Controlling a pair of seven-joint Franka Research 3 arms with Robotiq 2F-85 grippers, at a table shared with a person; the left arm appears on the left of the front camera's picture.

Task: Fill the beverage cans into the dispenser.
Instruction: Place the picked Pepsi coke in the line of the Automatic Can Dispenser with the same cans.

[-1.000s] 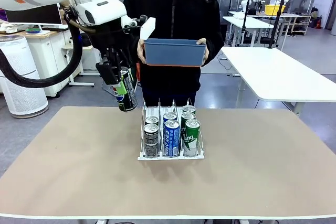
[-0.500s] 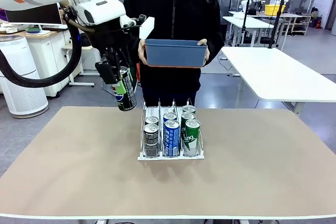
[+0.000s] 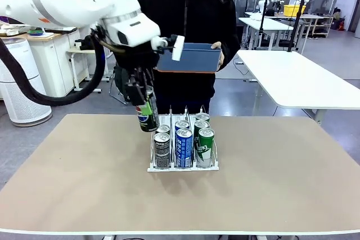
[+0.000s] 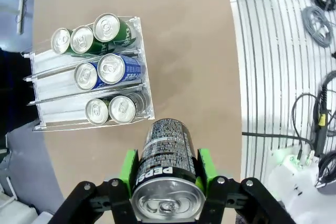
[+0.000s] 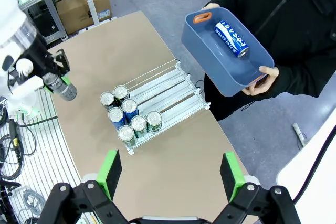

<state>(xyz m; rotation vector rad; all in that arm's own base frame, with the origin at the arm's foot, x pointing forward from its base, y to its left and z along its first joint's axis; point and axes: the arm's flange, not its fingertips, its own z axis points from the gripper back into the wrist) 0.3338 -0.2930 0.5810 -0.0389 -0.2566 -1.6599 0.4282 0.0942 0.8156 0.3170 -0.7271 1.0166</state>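
As right wrist shows, tub (image 5: 214, 60) holds can (image 5: 231, 31).

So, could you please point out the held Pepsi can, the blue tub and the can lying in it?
Pepsi can (image 4: 165, 153): left wrist view, its black printed side.
Blue tub (image 5: 226, 60): right wrist view, bare inside floor.
Blue can (image 5: 231, 34): right wrist view, its lettered side.

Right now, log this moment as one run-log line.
left gripper: shut on Pepsi can, near dispenser | right gripper: open, empty | dispenser: seven cans | tub: one blue can
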